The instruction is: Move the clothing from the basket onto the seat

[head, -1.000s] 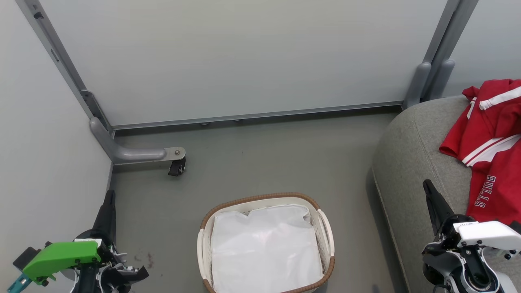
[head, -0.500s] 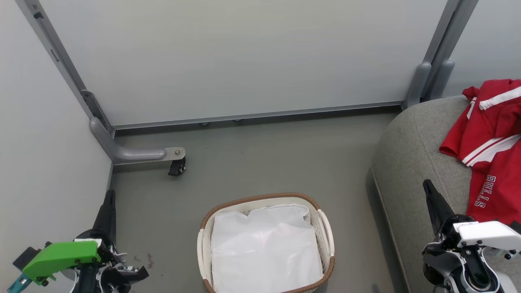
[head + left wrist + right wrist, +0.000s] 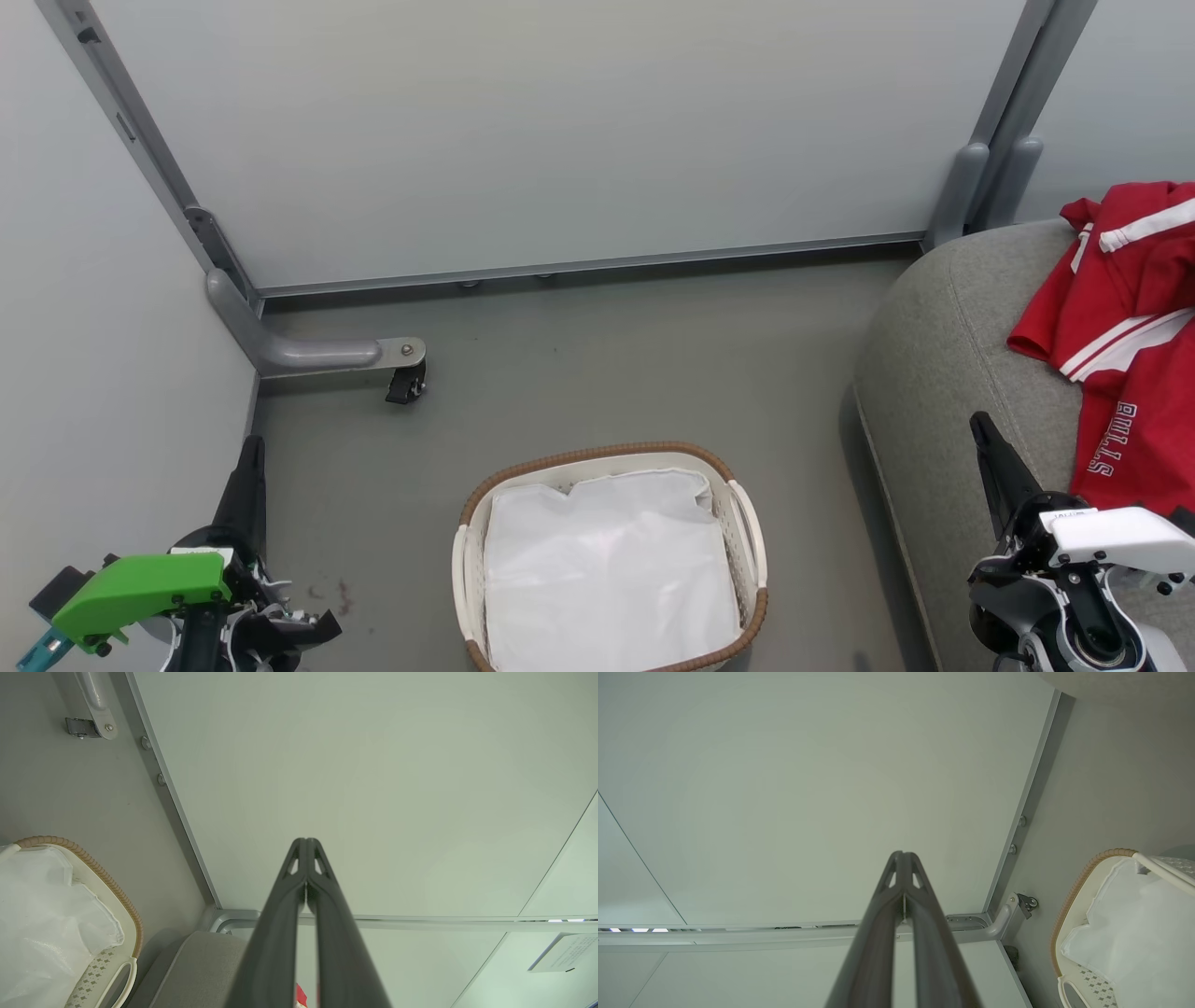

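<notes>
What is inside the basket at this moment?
A plain white sheet covers the inside of the basket. The clothing lies on the seat instead. Whatever is under the sheet is hidden.

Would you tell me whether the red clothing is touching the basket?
Apart: the head view shows the clothing on the seat, floor between it and the basket.

Your head camera looks steeply down on the basket (image 3: 597, 453) from above, with the wall panel (image 3: 560, 140) beyond it. Your left wrist camera sits low to the basket's left, facing along the left tool (image 3: 307, 841) at that panel, the basket's rim in its lower-left corner. Your right wrist camera mirrors this from the basket's right, along the right tool (image 3: 904, 854). All three share basket and panel.
</notes>
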You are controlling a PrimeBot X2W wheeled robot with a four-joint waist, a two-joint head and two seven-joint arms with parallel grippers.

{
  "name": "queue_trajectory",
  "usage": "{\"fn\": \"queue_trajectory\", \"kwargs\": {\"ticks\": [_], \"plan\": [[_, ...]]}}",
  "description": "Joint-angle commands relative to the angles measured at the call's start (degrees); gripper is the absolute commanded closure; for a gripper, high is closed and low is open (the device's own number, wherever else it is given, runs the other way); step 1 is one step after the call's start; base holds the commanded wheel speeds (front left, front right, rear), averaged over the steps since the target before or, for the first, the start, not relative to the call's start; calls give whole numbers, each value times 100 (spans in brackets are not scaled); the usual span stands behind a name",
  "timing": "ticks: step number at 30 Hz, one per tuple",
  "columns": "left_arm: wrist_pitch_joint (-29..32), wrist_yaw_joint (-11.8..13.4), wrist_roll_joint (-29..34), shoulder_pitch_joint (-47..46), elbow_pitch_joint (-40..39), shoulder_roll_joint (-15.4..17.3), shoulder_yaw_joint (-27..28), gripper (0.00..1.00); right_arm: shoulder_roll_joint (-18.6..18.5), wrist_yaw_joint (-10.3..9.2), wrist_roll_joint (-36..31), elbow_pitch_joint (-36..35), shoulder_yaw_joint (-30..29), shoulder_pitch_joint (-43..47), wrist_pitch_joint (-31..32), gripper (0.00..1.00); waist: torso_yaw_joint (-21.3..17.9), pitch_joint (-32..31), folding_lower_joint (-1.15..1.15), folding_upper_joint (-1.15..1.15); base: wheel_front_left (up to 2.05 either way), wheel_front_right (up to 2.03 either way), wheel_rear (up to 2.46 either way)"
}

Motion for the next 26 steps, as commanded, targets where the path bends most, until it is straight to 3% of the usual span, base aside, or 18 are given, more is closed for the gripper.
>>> {"fn": "queue_trajectory", "kwargs": {"ticks": [1,26], "plan": [[18,-21,-19,-61,-7,38,11,100,-34,0,19,-14,-11,62,15,100,0,0,0,0,0,0,0],[17,-21,-19,-61,-7,38,11,100,-35,0,19,-14,-11,63,15,100,0,0,0,0,0,0,0]]}}
